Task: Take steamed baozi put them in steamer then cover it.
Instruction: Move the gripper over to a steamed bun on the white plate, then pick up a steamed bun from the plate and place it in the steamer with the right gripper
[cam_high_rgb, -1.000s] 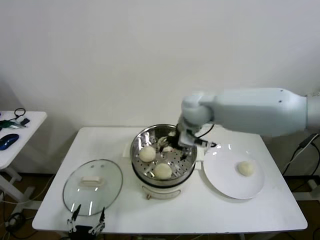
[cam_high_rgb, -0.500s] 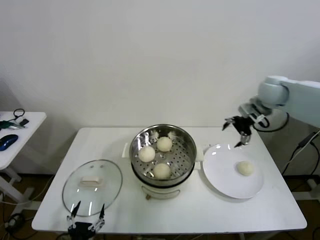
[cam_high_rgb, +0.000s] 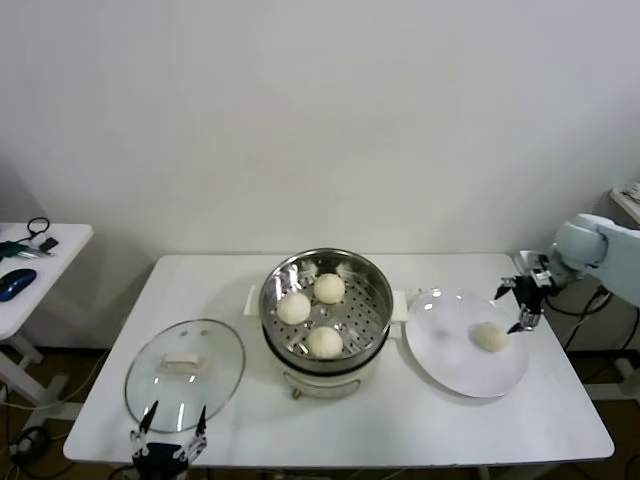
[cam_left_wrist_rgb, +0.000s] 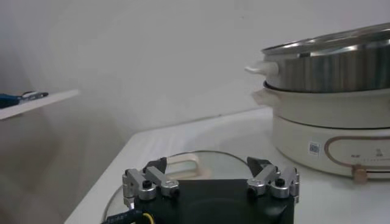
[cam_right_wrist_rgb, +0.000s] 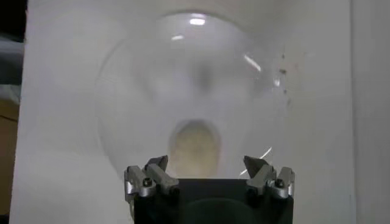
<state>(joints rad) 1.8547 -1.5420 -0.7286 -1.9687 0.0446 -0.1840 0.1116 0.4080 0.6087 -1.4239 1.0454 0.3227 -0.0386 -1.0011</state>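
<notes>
1. Hovering at the right edge of the white table (cam_high_rgb: 420, 420), the right gripper (cam_high_rgb: 522, 305) hangs just beside the far right rim of the flat white plate (cam_high_rgb: 450, 350), its jaws spread wide with nothing between them.
2. One steamed baozi (cam_high_rgb: 490, 337) lies on the right part of that plate, near the right gripper and apart from it; in the right wrist view the same bun (cam_right_wrist_rgb: 195, 148) shows between the two open fingers (cam_right_wrist_rgb: 149, 178), farther off and untouched.
3. Three more buns sit on the perforated floor of the steamer (cam_high_rgb: 372, 290): one at the left (cam_high_rgb: 294, 308), one toward the back (cam_high_rgb: 329, 288), one at the front (cam_high_rgb: 324, 342).
4. The steamer's shiny steel basket rests on a white electric pot base (cam_high_rgb: 310, 383) in the middle of the table, just left of the plate; the basket is uncovered.
5. The cover (cam_high_rgb: 150, 385), a clear glass lid with a metal rim and a whitish handle (cam_high_rgb: 184, 363) at its centre, lies flat on the table's left front part, well apart from the steamer.
6. The left gripper (cam_high_rgb: 168, 447) sits low at the table's front edge, just before the cover, jaws wide apart and holding nothing; its wrist view shows the lid (cam_left_wrist_rgb: 201, 167) just beyond its fingertips.
7. A small side table (cam_high_rgb: 45, 275) stands to the left with a blue object (cam_high_rgb: 15, 283) on it.
</notes>
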